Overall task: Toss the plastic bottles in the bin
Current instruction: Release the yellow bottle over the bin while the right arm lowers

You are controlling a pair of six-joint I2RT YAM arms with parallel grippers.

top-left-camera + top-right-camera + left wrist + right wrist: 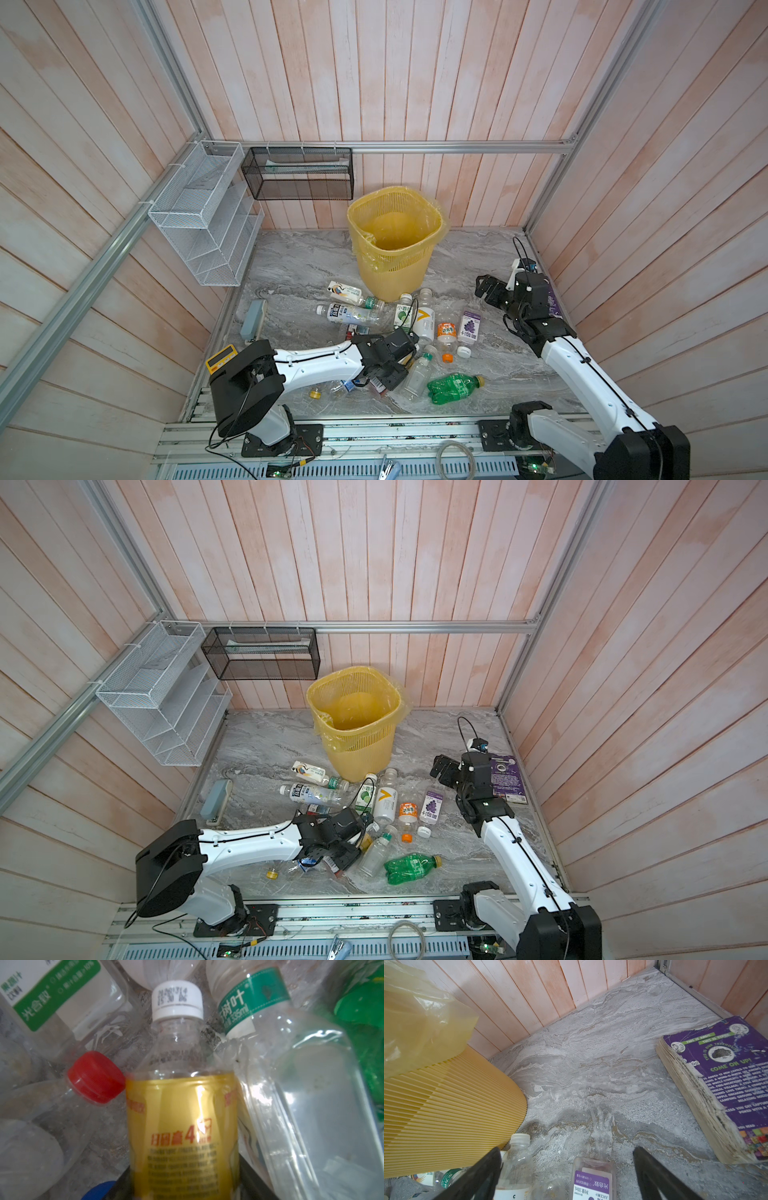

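The yellow bin [395, 278] stands upright at the back of the floor, by the wall, and nothing shows inside its bag. There is one bin and there are two arms. The left arm reaches low into the litter in front of the bin. The right arm is raised off to the side, near the purple book [505, 777].

The left claw [390, 374] is down among the bottles. In the left wrist view the gold-labelled bottle [182, 1126] lies straight ahead of it. Its long axis runs in line with the claw's reach, capped end pointing away, body between the dark jaws. They flank it closely, but I cannot tell whether they pinch it. The left arm is plainly the nearer one. The bin lies beyond the pile, so the coming move looks like a lift toward the back wall.

The right claw [481, 287] is spread wide and holds nothing; it hovers beside the bin, with the purple-labelled bottle [591, 1184] on the floor below.

In a top view I count about eleven bottles on the floor — one green bottle [453, 384], the rest mostly clear — though the left arm may hide some. Two bottle caps, an orange cap [447, 357] and a white cap [464, 352], still on their bottles, lie just beside each other.
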